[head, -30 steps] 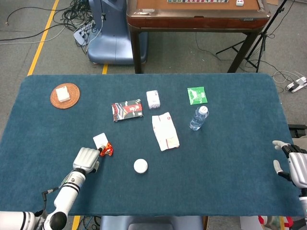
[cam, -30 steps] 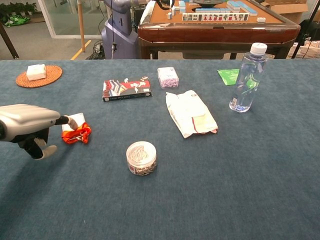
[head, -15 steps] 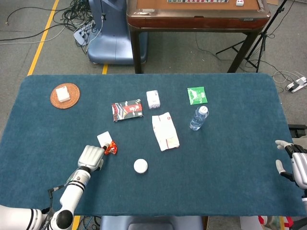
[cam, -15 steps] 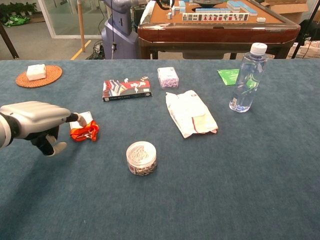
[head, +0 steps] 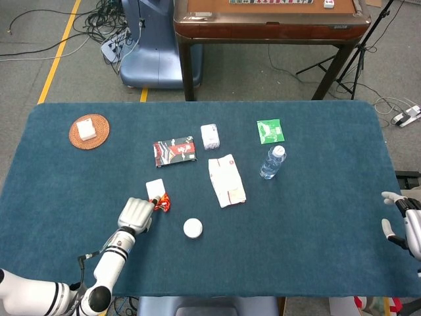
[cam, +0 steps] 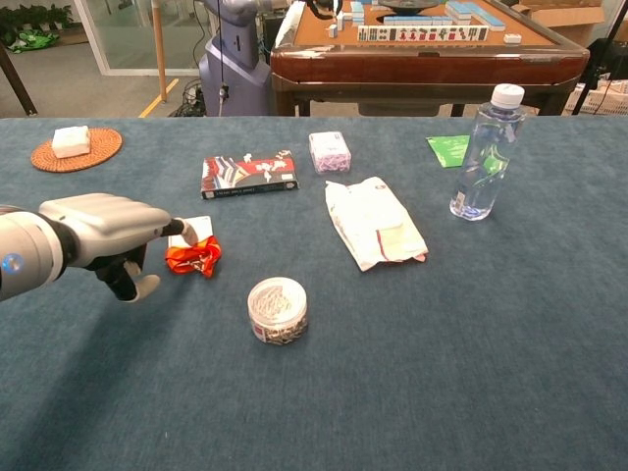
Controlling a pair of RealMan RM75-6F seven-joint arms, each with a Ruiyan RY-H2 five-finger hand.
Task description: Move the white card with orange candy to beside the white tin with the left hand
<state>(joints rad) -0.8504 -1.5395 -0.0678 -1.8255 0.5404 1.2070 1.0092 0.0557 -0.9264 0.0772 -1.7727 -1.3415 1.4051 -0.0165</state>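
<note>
The white card (head: pixel 155 188) (cam: pixel 196 228) with the orange candy (head: pixel 163 202) (cam: pixel 193 257) lies on the blue table, left of the round white tin (head: pixel 193 228) (cam: pixel 277 309) and a short gap from it. My left hand (head: pixel 136 214) (cam: pixel 103 231) sits just left of the card. Its fingers are curled and one fingertip presses on the card's near edge. My right hand (head: pixel 408 227) hangs at the table's right edge with fingers apart, holding nothing; only the head view shows it.
A red-and-black book (head: pixel 175 151), a small white box (head: pixel 210 135), a white packet (head: pixel 226 180), a water bottle (head: pixel 272 162) and a green sachet (head: pixel 270 131) lie beyond the tin. A woven coaster (head: pixel 89 131) with a white block sits far left.
My left hand has slid to the right, carrying the card and candy with it toward the tin. The right hand has drifted slightly further right.
</note>
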